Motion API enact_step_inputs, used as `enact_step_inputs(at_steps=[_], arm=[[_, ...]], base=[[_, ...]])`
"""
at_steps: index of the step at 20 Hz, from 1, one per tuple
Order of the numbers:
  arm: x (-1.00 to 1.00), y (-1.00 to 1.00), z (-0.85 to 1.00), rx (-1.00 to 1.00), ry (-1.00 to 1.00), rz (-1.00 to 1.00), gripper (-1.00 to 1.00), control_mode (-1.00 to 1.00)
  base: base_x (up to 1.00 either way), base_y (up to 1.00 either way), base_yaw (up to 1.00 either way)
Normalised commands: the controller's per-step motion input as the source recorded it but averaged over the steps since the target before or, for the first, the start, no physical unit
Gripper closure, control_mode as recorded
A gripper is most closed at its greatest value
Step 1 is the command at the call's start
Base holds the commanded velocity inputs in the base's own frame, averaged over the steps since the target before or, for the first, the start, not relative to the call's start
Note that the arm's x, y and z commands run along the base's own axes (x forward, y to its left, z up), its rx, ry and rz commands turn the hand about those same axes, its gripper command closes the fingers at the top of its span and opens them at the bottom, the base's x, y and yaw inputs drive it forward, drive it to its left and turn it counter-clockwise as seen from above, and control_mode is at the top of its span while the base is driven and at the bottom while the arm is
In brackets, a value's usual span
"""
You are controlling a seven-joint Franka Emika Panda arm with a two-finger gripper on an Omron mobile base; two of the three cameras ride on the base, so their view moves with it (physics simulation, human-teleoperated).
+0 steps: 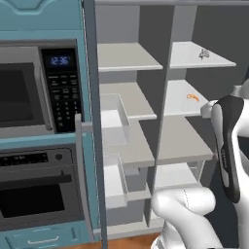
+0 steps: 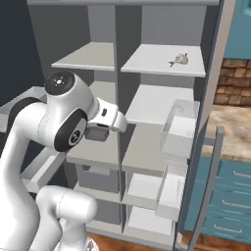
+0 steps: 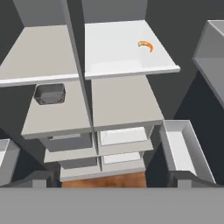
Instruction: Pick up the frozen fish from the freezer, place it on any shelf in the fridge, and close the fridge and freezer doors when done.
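The spiky grey fish (image 2: 179, 59) is lying near the flat top shelf's (image 2: 147, 61) edge; the hand is standing wide, holding nothing.

Blue digits reading 12:36 glow on the microwave's clock display (image 1: 60, 61), at the top of its black keypad panel (image 1: 64, 90); the markings on the keypad buttons below are too small to read. No other legible text appears.

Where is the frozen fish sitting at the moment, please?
The frozen fish lies on the topmost shelf of the fridge's wider right half, one board above the small orange thing.
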Motion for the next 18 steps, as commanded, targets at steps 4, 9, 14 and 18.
enact_step_inputs(at_steps=[4,9,14,18], arm=[[0.00,0.00,0.00,0.00,0.00,0.00,-1.00,1.00],[0.00,0.00,0.00,0.00,0.00,0.00,-1.00,1.00],[0.00,0.00,0.00,0.00,0.00,0.00,-1.00,1.00],[0.00,0.00,0.00,0.00,0.00,0.00,-1.00,1.00]], base=[[-0.43,0.00,0.00],[-0.45,0.00,0.00],[-0.40,0.00,0.00],[-0.45,0.00,0.00]])
